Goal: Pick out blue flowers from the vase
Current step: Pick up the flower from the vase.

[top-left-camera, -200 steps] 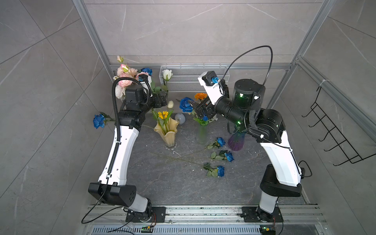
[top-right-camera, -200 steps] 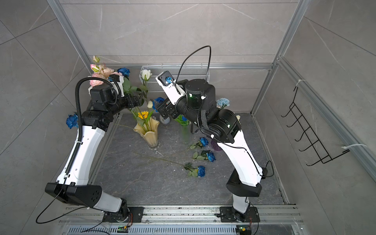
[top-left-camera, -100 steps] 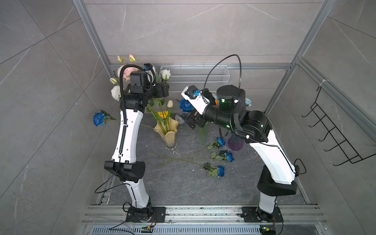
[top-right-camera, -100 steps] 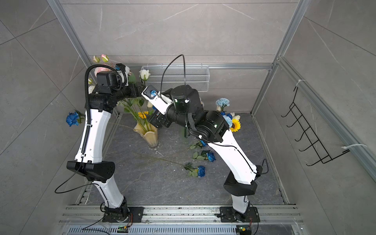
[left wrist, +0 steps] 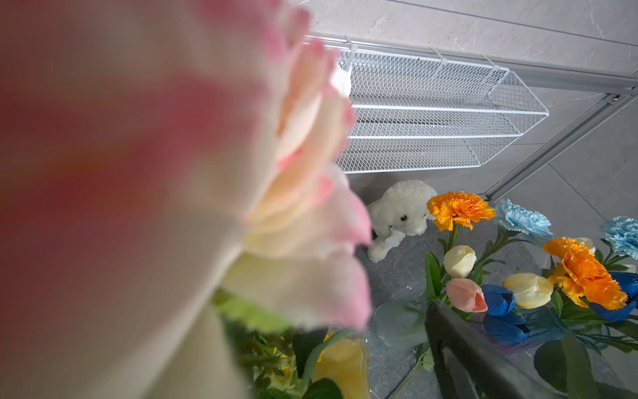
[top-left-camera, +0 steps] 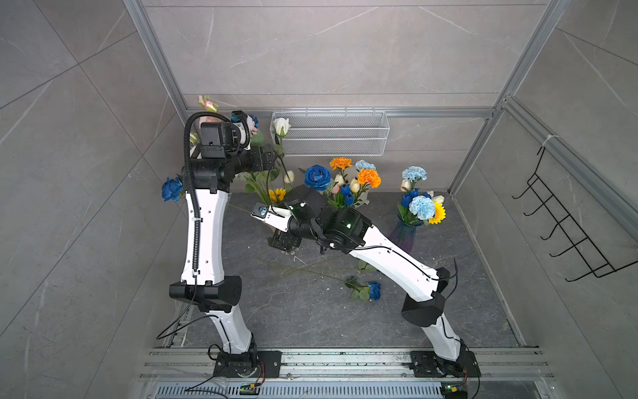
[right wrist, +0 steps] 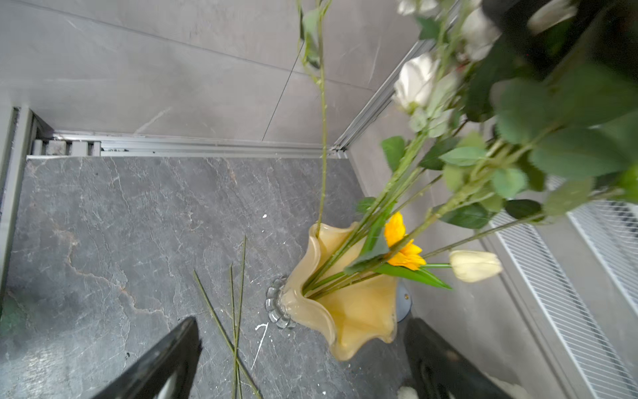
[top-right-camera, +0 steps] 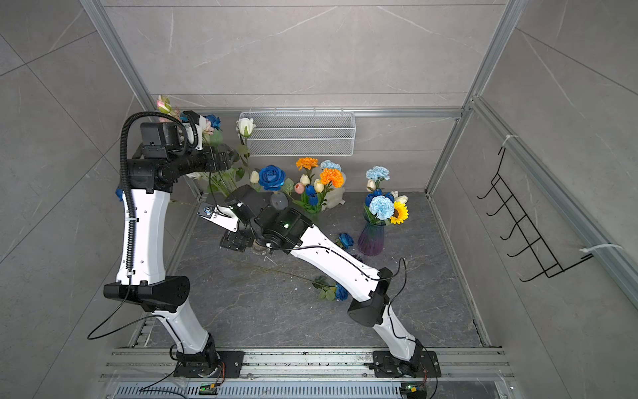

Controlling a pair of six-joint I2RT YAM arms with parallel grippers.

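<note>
The left vase (right wrist: 345, 311) stands on the floor (top-left-camera: 310, 317) near the left rear corner; the middle bouquet (top-left-camera: 347, 195) stands to its right; the right vase (top-left-camera: 402, 235) is further right; a plush toy (left wrist: 400, 214) sits behind the bouquet; a wire basket (top-left-camera: 331, 133) hangs on the back wall; loose flowers (top-left-camera: 373, 290) lie in front.
</note>
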